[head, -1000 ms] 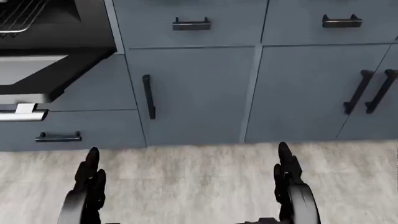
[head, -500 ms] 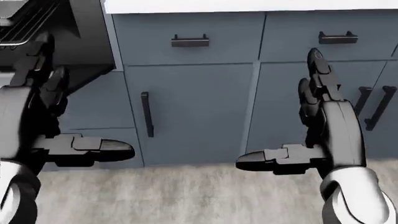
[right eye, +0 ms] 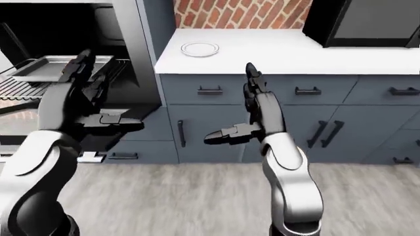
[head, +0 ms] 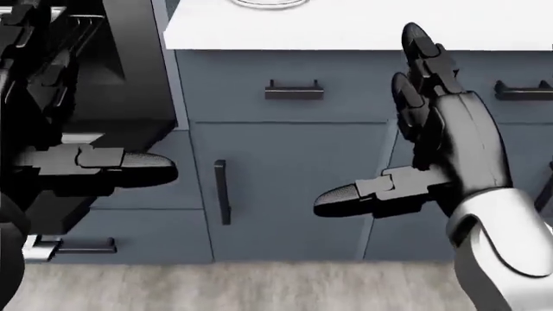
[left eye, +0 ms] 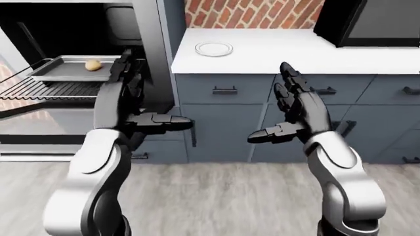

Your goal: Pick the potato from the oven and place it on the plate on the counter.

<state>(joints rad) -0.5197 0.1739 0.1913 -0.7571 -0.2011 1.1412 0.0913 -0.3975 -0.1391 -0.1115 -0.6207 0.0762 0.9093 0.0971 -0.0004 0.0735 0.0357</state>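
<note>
At the upper left of the left-eye view the potato (left eye: pixel 92 64) lies on a tray (left eye: pixel 62 70) in the open oven (left eye: pixel 72 29), untouched, so nothing is done yet. The left hand (left eye: pixel 128 81) and right hand (left eye: pixel 295 105) are raised mid-frame, fingers spread and empty. The plate (left eye: pixel 214 48) waits bare on the counter (left eye: pixel 275 54), upper centre.

My head view looks down close at the cabinets (head: pixel 285 181); both eye views sit wider, sharing oven (left eye: pixel 65 59) and counter (left eye: pixel 275 51).
</note>
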